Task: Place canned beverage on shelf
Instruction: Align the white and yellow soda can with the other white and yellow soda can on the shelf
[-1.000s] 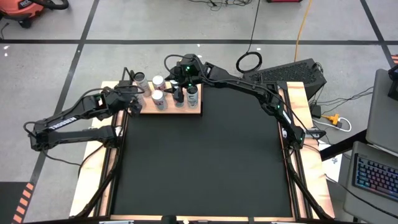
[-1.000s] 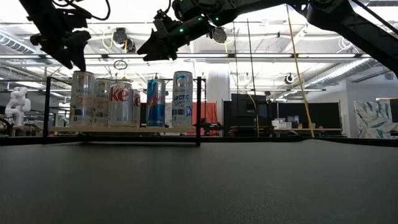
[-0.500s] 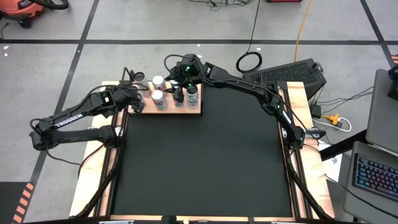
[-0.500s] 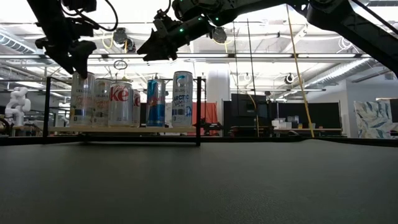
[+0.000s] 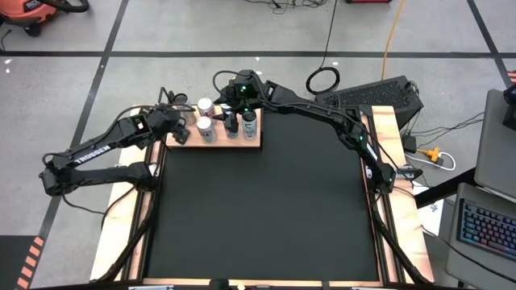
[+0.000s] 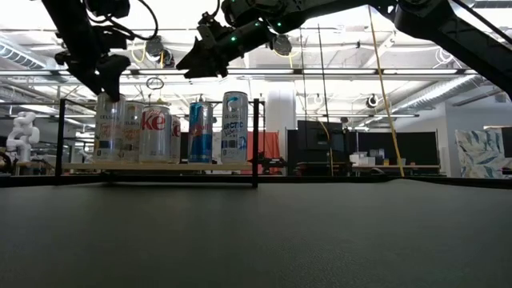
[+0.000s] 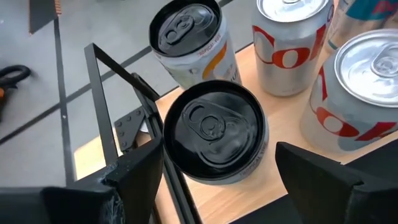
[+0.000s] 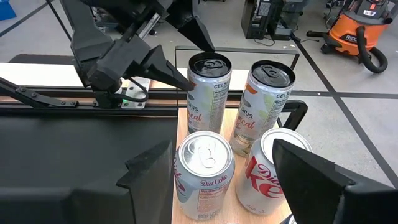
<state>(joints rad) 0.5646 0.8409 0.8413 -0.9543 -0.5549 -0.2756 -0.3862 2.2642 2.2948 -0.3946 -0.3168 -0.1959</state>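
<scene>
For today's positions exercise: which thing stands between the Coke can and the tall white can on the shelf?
A blue can, seen in the low view, on the shelf.

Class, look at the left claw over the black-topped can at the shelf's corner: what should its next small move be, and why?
Probably ease a little further forward and down around the can. The left claw stands open with its fingers either side of the black-topped can, which already stands upright on the shelf, close to a corner upright and neighbouring cans.
</scene>
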